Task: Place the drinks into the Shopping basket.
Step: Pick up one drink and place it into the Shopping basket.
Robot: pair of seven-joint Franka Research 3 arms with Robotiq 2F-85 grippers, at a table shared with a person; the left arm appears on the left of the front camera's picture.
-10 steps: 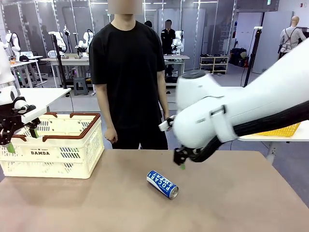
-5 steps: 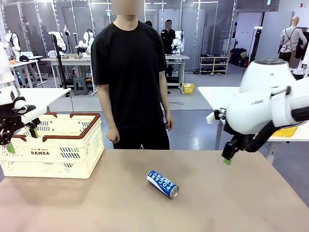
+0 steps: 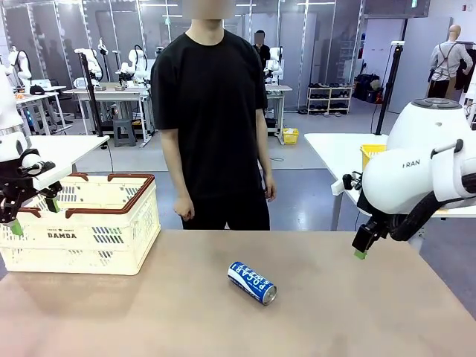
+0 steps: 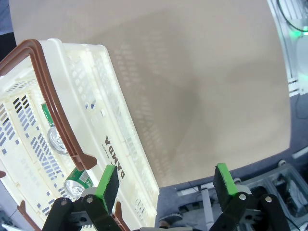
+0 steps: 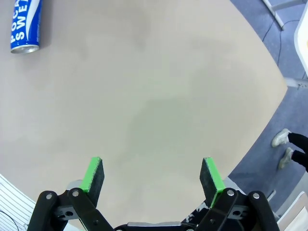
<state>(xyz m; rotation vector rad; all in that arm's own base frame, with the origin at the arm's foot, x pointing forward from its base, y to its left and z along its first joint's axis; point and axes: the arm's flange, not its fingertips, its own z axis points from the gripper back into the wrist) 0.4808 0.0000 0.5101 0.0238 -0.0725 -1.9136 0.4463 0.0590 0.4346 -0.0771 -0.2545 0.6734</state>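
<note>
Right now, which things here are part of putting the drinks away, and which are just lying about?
Part of the job:
- blue and white can, on its side on the table
- cream basket
- cans already in the basket

Just lying about:
- yellow basket on the far table
- small yellow bin on the floor

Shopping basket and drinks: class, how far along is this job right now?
Done: two cans lie in the Shopping basket. In hand: nothing; the left gripper and right gripper are open and empty. Left: the blue can lies on the table.
</note>
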